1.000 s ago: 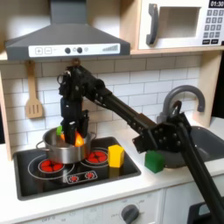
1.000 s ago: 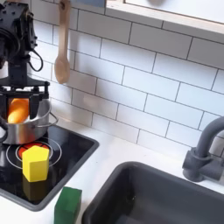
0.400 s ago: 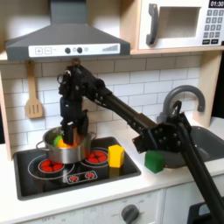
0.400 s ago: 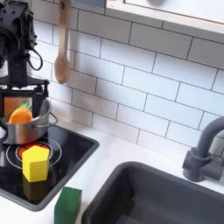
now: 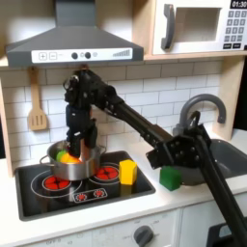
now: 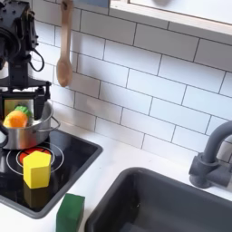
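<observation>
My gripper hangs straight down over a silver pot at the back of a toy stove, between its two burners. In the second exterior view the gripper has its fingers spread wide above the pot. An orange toy vegetable with a green top lies in the pot, leaning toward the second exterior view's left, below the fingers. The same orange vegetable peeks over the pot's rim in the first exterior view. Whether a finger still touches it is unclear.
A yellow block stands on the stove beside the pot. A green block sits on the counter between stove and sink. A faucet rises behind the sink. A wooden spatula hangs on the tiled wall.
The orange vegetable has dropped from between the fingers deeper into the pot and tipped sideways, its green top now showing. The gripper has stayed at the same height.
</observation>
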